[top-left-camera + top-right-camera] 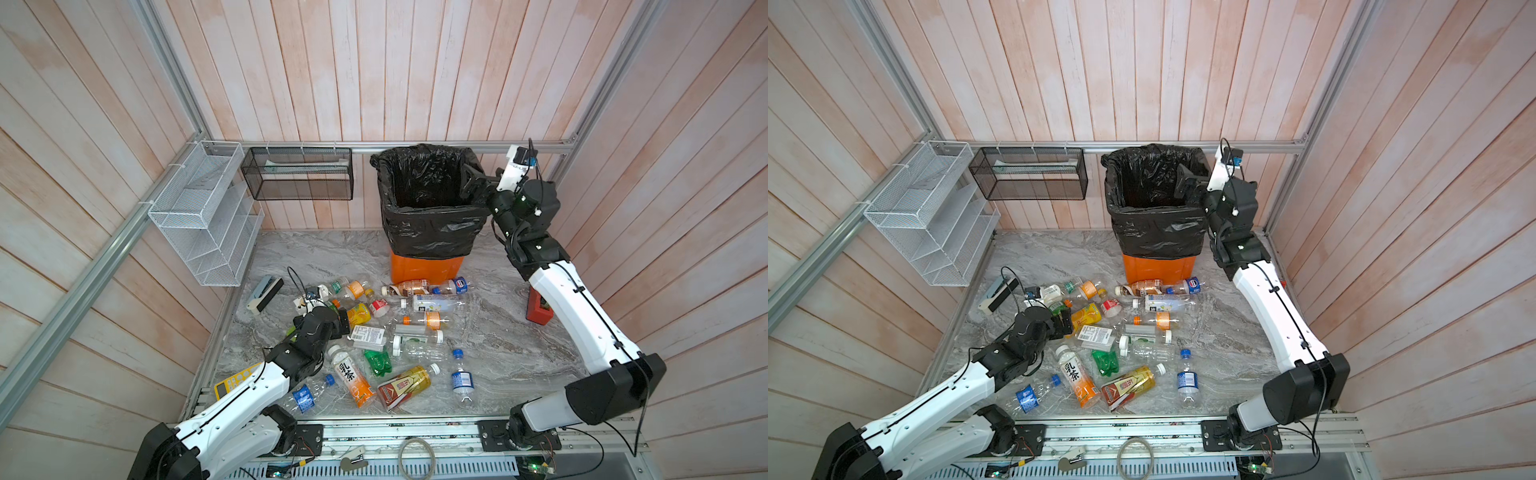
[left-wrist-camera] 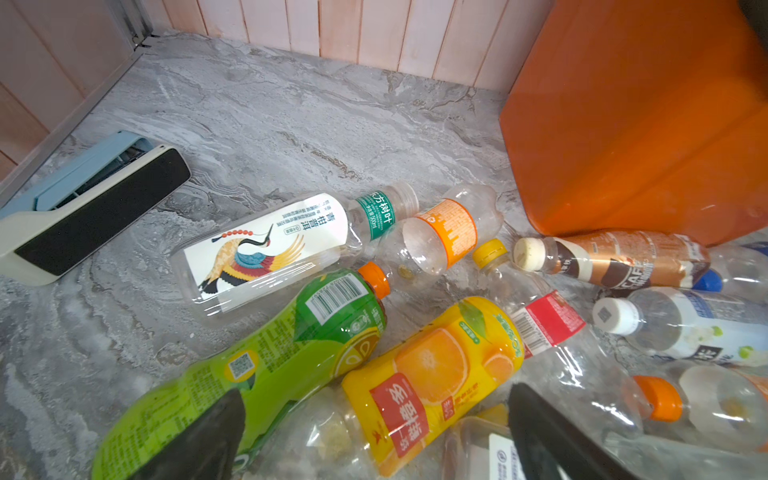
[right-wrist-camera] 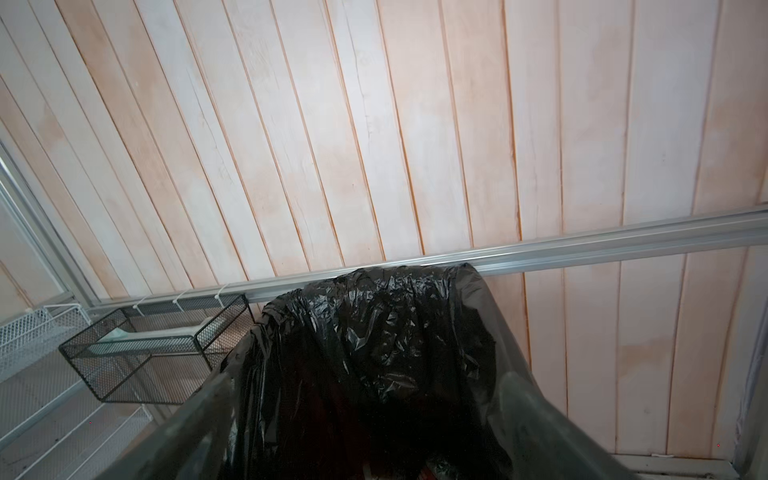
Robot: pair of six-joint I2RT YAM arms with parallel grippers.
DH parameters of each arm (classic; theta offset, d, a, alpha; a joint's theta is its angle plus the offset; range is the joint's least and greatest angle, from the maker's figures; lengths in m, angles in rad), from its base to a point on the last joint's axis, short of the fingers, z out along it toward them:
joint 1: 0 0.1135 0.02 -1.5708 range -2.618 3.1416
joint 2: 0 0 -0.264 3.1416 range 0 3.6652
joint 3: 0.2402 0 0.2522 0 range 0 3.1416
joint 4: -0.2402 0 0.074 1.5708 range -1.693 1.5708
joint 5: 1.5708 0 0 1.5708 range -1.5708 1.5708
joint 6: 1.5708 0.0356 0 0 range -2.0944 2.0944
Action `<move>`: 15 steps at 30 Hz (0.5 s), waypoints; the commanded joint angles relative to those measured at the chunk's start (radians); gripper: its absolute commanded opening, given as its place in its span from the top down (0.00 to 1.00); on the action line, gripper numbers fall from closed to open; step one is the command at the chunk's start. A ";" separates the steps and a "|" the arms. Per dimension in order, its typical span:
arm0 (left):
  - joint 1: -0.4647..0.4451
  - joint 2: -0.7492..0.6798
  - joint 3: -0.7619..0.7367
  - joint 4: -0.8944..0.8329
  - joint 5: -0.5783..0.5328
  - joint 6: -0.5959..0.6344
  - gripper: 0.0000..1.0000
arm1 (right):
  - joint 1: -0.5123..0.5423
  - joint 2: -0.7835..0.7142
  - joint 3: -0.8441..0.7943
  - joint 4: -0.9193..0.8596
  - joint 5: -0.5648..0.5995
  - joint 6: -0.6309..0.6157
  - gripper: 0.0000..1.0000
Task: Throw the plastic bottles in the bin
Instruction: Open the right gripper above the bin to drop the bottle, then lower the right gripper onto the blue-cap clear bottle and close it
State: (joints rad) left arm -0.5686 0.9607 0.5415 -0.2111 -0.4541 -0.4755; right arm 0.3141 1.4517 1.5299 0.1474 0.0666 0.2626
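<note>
Right pincer (image 1: 471, 183) gaped empty over the bin (image 1: 428, 268) at the desk's (image 1: 519, 340) twelve o'clock; left pincer (image 2: 374, 392) spread wide, empty, above the plastic bottles (image 1: 436, 304) mid-desk. The 乳茶 bottle (image 1: 351, 376) lay flat, cap toward eleven o'clock, base toward five; a brown bottle (image 2: 631, 266) read CAFE.

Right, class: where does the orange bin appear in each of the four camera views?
Top view: bin at the back, centre-right.
Top view: same, nearer centre.
Left wrist: its orange side, beyond the bottles.
Right wrist: its black-bagged rim, close before the camera.
Shared landmark: the plank wall behind it.
</note>
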 commanded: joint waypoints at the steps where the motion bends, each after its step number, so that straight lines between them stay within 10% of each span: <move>1: 0.035 0.000 0.038 -0.015 -0.009 0.034 0.00 | -0.023 -0.037 -0.127 0.086 0.038 0.005 0.00; 15: 0.135 0.106 0.098 -0.011 0.217 0.132 0.03 | -0.128 -0.264 -0.586 0.097 0.069 0.123 0.01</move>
State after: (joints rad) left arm -0.4347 1.0515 0.6136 -0.2310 -0.3393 -0.3847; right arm 0.2020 1.1999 0.9966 0.2653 0.1131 0.3389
